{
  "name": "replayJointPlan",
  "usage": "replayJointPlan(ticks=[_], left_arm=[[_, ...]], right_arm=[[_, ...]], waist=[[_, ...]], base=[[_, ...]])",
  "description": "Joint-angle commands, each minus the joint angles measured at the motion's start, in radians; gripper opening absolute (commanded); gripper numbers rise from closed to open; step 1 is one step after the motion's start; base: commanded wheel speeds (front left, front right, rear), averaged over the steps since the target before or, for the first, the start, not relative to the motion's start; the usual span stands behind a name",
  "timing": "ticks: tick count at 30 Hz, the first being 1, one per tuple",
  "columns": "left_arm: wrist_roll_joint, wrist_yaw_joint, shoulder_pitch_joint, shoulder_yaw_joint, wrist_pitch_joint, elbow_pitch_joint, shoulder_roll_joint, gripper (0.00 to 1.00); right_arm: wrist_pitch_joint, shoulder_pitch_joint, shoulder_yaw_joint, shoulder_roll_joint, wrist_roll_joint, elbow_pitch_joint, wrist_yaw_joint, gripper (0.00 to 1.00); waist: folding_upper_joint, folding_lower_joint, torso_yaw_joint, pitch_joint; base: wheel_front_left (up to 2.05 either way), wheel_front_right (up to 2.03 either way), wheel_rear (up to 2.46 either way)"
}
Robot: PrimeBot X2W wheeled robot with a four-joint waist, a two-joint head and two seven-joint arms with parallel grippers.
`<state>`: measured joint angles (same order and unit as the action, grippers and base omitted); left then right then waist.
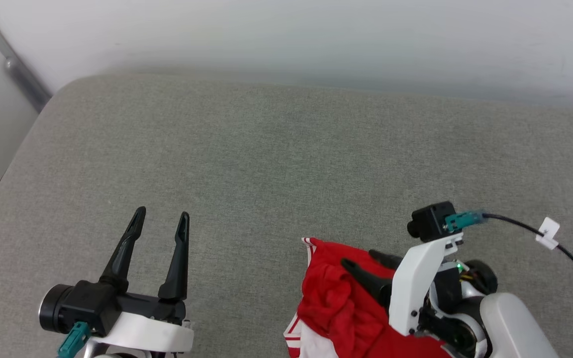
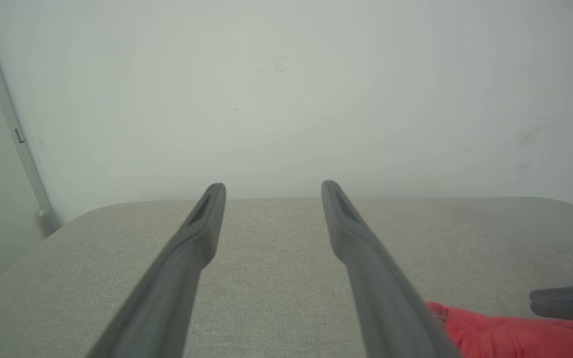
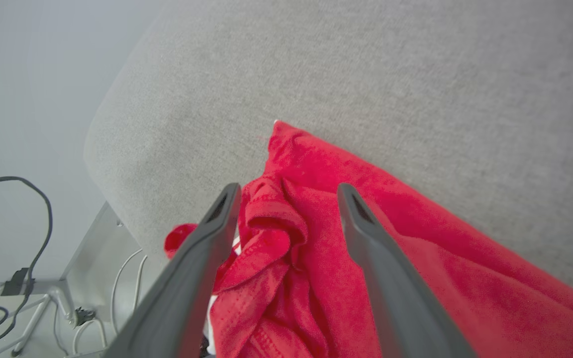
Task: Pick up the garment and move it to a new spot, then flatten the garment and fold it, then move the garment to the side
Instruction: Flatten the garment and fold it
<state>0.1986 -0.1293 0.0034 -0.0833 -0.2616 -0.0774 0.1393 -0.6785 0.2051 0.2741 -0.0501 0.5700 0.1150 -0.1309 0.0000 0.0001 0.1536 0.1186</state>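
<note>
Head view takes in both arms. The left end effector (image 1: 162,215) hangs over bare bench (image 1: 266,149) at the near left, its fingers spread and empty. The right end effector (image 1: 357,257) sits over the garment (image 1: 331,298), a crumpled red heap with striped white trim at the near right edge. Right wrist view adds detail: its two fingers stand wide apart with bunched red cloth between them, unclamped, and cables (image 3: 43,214) trail on the floor beyond the bench's corner. Left wrist view catches a red sliver low on the right and the pale wall (image 2: 286,99).
</note>
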Motion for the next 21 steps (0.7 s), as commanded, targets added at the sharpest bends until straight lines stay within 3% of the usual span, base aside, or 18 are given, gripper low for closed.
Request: replayJointPlan(ticks=[1,7,15,18,21], left_arm=[[0.002,-0.001,-0.005,0.007,-0.005,-0.003,0.000,1.00],[0.004,-0.001,0.003,0.012,-0.005,-0.008,-0.005,1.00],[0.004,-0.001,0.009,0.018,-0.004,-0.018,-0.006,1.00],[0.009,-0.001,0.007,0.019,-0.005,-0.021,-0.007,1.00],[0.014,-0.001,0.012,0.015,-0.005,-0.023,-0.008,1.00]], right_arm=[[-0.007,0.036,-0.022,-0.011,-0.068,-0.047,0.000,1.00],[0.038,0.068,-0.068,-0.118,-0.180,-0.157,0.000,1.00],[0.242,0.009,-0.222,-0.259,-0.273,-0.276,0.000,1.00],[0.353,-0.053,-0.287,-0.277,-0.315,-0.309,0.000,1.00],[0.500,-0.146,-0.374,-0.236,-0.350,-0.335,0.001,1.00]], waist=[[0.0000,-0.0001,-0.016,-0.011],[0.0000,-0.0001,-0.044,-0.024],[0.0000,-0.0001,-0.077,-0.030],[0.0000,-0.0001,-0.082,-0.026],[0.0000,-0.0001,-0.085,-0.026]], base=[[0.00,0.00,0.00],[0.00,0.00,0.00],[0.00,0.00,0.00],[0.00,0.00,0.00],[0.00,0.00,0.00]])
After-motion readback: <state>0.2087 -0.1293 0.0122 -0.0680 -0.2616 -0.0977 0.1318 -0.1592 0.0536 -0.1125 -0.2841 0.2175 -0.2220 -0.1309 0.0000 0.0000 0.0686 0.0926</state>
